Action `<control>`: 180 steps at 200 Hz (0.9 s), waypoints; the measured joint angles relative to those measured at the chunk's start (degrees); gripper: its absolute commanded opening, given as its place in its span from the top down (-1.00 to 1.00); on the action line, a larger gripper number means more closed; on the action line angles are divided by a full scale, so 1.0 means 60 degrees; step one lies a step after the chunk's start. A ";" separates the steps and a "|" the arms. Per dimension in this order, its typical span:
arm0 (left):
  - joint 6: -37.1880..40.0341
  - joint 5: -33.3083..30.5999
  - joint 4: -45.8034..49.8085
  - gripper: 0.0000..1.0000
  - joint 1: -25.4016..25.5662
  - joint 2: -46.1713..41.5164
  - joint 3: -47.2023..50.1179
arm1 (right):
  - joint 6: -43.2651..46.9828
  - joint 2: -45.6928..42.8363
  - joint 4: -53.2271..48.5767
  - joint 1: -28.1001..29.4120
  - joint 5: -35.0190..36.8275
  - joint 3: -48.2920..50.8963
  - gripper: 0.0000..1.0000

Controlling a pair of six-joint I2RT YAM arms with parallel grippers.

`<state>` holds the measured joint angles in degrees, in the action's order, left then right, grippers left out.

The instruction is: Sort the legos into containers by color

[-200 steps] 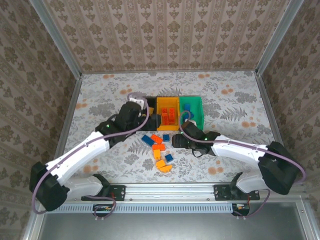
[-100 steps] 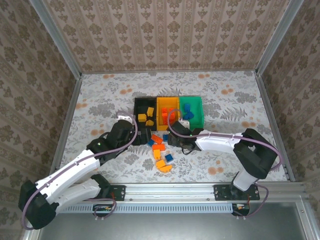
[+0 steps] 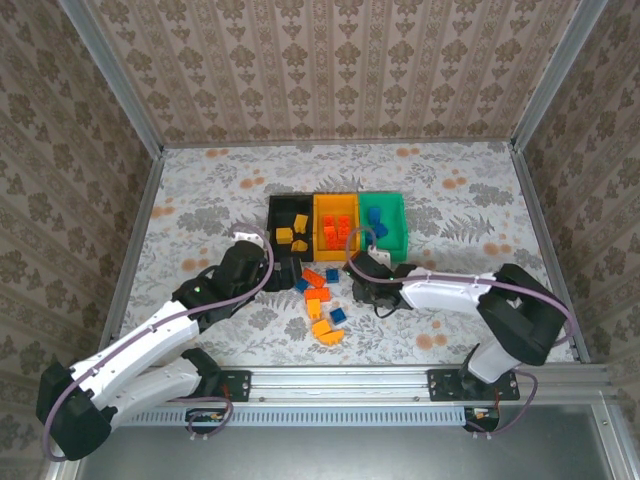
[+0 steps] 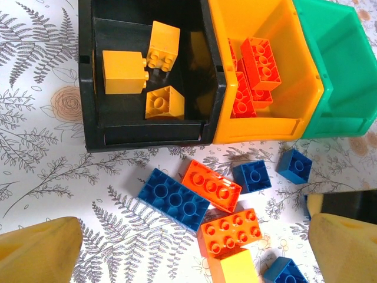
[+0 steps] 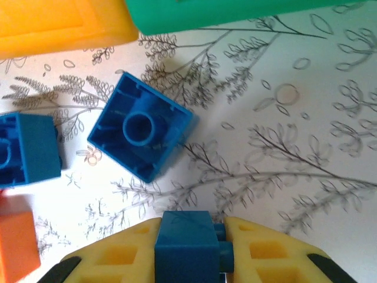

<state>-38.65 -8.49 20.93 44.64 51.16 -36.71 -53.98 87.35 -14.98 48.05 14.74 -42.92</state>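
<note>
Left gripper (image 4: 191, 253) hangs released over loose legos (image 4: 212, 186) on the counter (image 3: 200, 200). Black bin (image 4: 87, 88) holds yellows, orange bin (image 4: 300, 76) reds, green bin (image 4: 333, 82) blues. Right gripper (image 5: 191, 250) clenches a blue brick (image 5: 185, 244) beside the green bin; roughly half look unsorted.

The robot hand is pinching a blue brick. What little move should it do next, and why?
Probably lift it straight up a little. The right gripper is shut on a blue brick, and the green bin, which holds other blue bricks, sits just beyond it, so the brick likely needs height to clear the bin's wall.
</note>
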 measured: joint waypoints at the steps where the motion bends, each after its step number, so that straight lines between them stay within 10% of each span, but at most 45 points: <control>1: 0.0000 0.0015 0.0004 -1.00 0.0000 0.0000 0.0000 | 0.0000 -0.0025 -0.0007 0.0000 -0.0004 0.0011 0.58; 77: 0.0004 0.0390 -0.0113 -0.93 -0.0007 0.0000 0.0510 | 0.1180 -0.3370 -0.1246 -0.1180 -0.0878 -0.0361 0.60; 180: -0.0025 0.0444 -0.0244 -0.89 -0.0051 0.0291 0.0987 | 0.2280 0.1115 -0.1151 -0.3442 -0.1035 -0.3504 0.29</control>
<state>-38.81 -5.82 19.46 44.34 52.90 -30.79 -40.29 94.04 -21.89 27.40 8.54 -63.94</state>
